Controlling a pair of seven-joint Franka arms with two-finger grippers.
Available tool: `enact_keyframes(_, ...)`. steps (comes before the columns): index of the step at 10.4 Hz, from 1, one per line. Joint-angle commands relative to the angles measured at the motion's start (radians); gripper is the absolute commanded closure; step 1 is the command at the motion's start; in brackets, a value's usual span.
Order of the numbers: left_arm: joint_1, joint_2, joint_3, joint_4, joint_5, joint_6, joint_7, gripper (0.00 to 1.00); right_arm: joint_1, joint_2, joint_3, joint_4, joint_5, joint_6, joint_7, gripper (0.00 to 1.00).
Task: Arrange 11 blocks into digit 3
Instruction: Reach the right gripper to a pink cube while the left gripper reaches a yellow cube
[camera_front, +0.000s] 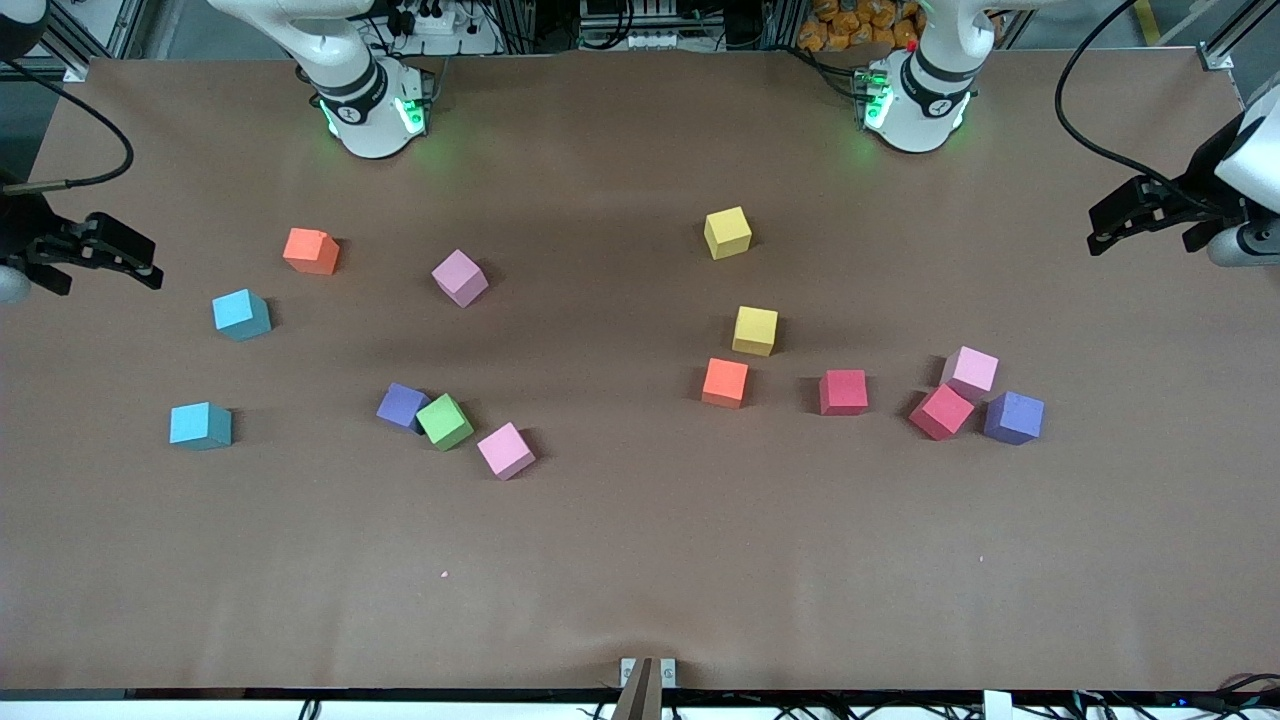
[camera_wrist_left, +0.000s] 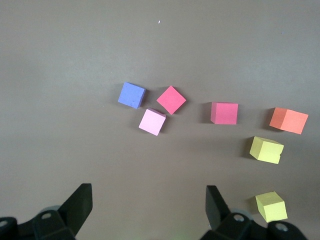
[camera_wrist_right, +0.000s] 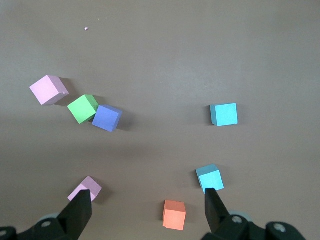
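Blocks (camera_front: 740, 332) scattered mid-table, apart from both | left pincer (camera_front: 1100, 235), right pincer (camera_front: 150, 268) apparently spread, waiting

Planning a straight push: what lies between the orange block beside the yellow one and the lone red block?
Nothing: in the front view only bare table separates the orange block from the red block; the left wrist view agrees.

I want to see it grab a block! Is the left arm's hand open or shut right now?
Open. The left hand has its two black fingers spread wide apart over the brown table, with nothing between them.
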Motion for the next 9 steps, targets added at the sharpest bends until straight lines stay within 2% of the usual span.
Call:
enact_keyframes(1,-0.002,-0.004,-0.001,0.011,0.008,-0.015,0.023,0.0,-0.01,-0.022,0.005,-0.027,0.0,0.019,0.013,0.0)
enact_keyframes(6,-0.003,0.011,-0.003,-0.007,0.002,-0.016,0.013,0.0,-0.014,-0.023,0.005,-0.029,0.0,0.015,0.013,0.0)
enact_keyframes(9,-0.017,0.018,-0.033,-0.151,-0.148,0.006,-0.051,0.0,-0.019,-0.022,0.005,-0.036,0.002,0.021,0.013,0.0)
